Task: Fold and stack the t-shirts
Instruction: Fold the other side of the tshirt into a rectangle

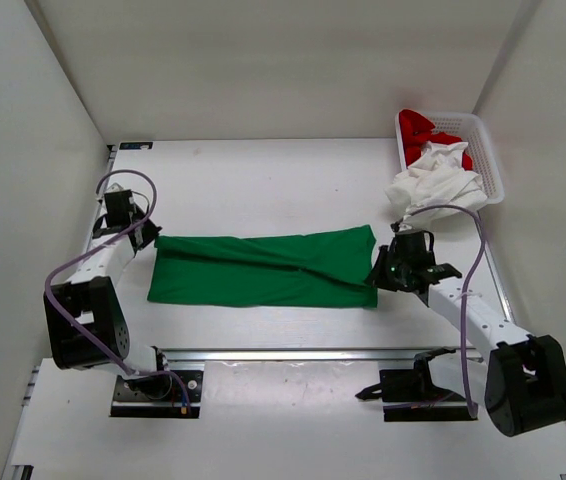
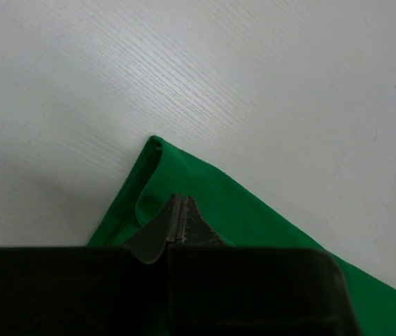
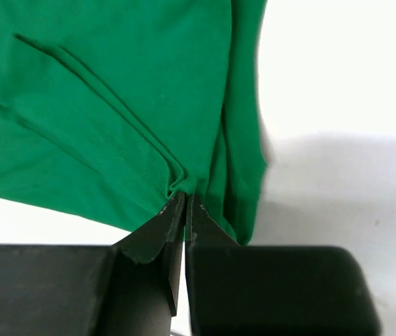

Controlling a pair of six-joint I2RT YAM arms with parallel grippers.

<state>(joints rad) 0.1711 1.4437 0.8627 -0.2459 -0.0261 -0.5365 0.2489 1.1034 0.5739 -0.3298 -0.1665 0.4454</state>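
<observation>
White table (image 1: 263,180) holds green t-shirt (image 1: 263,270), right fingers (image 3: 149,241) pinching its edge.

No lettering or numbers legible anywhere, small dark tag (image 1: 135,145) at the bench's (image 1: 263,190) far left corner, too small to read

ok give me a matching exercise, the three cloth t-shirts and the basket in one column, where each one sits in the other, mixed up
Things
1. bright green cloth t-shirt
2. white cloth t-shirt
3. red cloth t-shirt
4. white plastic mesh basket

Places
A. inside the basket, at its far end
B. far right corner of the table
C. spread flat mid-table
D. spilling over the basket's near rim

Pairs: 1-C, 2-D, 3-A, 4-B
</observation>
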